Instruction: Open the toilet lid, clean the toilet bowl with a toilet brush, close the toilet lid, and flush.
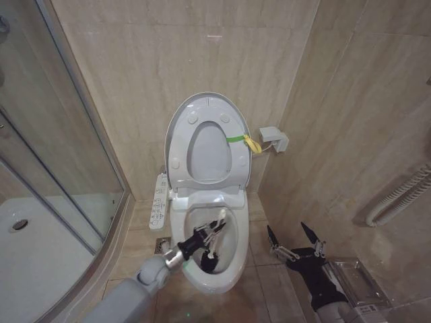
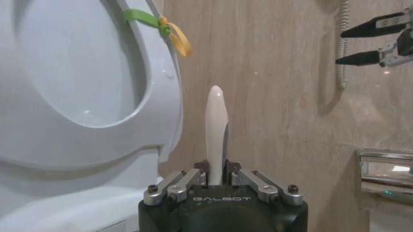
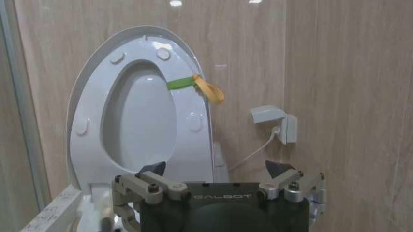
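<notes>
The toilet lid [image 1: 207, 151] stands raised against the back wall, a yellow-green strap [image 1: 244, 140] tied at its side. The white seat ring [image 1: 180, 145] is raised in front of it. Below, the toilet bowl [image 1: 219, 284] lies uncovered. My left gripper [image 1: 205, 237] reaches into the bowl, shut on the toilet brush [image 1: 220, 218]; its black bristle head [image 1: 210, 264] is low in the basin. In the left wrist view the white handle [image 2: 216, 121] rises from the shut gripper [image 2: 216, 176]. My right gripper [image 1: 293, 239] hangs open over the floor to the right of the bowl, empty [image 3: 216, 169].
A narrow white button panel [image 1: 159, 202] hangs at the bowl's left. The glass shower door [image 1: 60, 134] and white shower tray [image 1: 34, 249] fill the left side. A wall socket box [image 1: 275, 139] sits right of the lid; a hose [image 1: 404, 192] hangs on the right wall.
</notes>
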Available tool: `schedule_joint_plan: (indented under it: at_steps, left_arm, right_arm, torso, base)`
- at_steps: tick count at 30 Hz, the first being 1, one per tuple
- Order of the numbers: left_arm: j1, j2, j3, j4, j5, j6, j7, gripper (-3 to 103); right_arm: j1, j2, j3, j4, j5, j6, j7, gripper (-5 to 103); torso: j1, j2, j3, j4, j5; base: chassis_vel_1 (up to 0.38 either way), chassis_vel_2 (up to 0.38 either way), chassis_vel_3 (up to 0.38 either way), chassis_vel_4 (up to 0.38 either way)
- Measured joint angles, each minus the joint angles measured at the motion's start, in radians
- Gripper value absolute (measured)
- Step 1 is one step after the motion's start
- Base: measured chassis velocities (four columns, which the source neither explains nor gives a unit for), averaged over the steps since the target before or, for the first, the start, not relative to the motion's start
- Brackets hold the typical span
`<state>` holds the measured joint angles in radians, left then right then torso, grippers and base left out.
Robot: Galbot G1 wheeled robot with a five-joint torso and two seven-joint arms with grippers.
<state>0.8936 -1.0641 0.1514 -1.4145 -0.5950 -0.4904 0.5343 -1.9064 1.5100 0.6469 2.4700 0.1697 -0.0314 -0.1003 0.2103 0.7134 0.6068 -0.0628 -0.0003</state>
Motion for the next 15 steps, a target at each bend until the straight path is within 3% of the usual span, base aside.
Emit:
schedule_joint_plan:
  at_steps: [10,15]
  left_arm:
    - [0.161,0.077,-0.141,-0.112,0.019,-0.004,0.020,16]
    - [0.257,0.085,-0.206,-0.151,0.033,-0.008,0.028,16]
  right_arm:
    - [0.000,0.000,0.000,0.000,0.000,0.000,0.000,100]
    - [0.000,0.000,0.000,0.000,0.000,0.000,0.000,100]
  torso:
    - [0.000,0.000,0.000,0.0003,0.0002]
    - [0.000,0.000,0.000,0.0001,0.0002]
  base:
    - [0.000,0.000,0.000,0.000]
    - [0.000,0.000,0.000,0.000]
